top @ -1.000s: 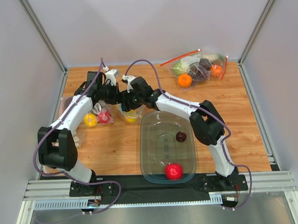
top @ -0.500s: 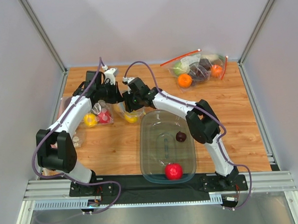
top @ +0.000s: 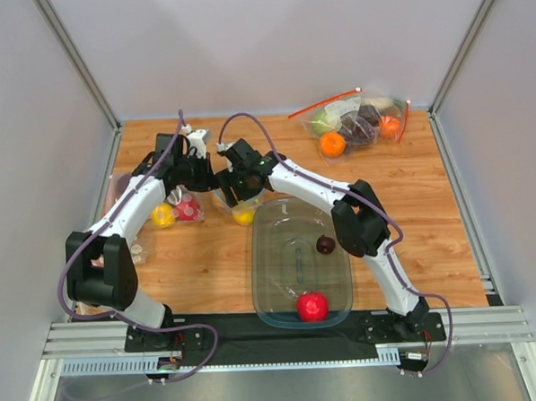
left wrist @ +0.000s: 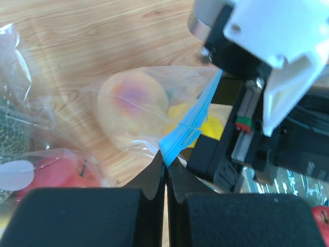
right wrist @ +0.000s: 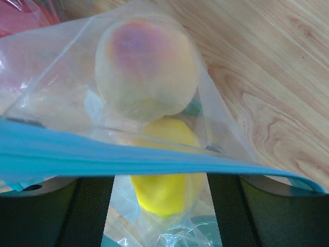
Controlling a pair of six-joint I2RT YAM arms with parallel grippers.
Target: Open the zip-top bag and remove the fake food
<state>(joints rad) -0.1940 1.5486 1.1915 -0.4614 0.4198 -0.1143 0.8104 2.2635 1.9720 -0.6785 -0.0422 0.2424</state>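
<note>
Lemon (right wrist: 164, 193) sits between the parted right jaws; whether they grip it, I cannot tell. Left jaws clamp the blue strip (left wrist: 187, 123) of the zip-top bag (left wrist: 180, 82).

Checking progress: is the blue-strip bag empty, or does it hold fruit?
Not empty: a peach and a lemon show inside the zip-top bag, through its clear film.

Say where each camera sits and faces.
Top external: above and behind, facing down at the table; left arm and right arm show.
Left wrist: arm-mounted, faces the zip-top bag; shut left end effector pinches its strip.
Right wrist: arm-mounted, faces the bag's mouth; open right end effector shows.
Wrist views share peach and lemon.
</note>
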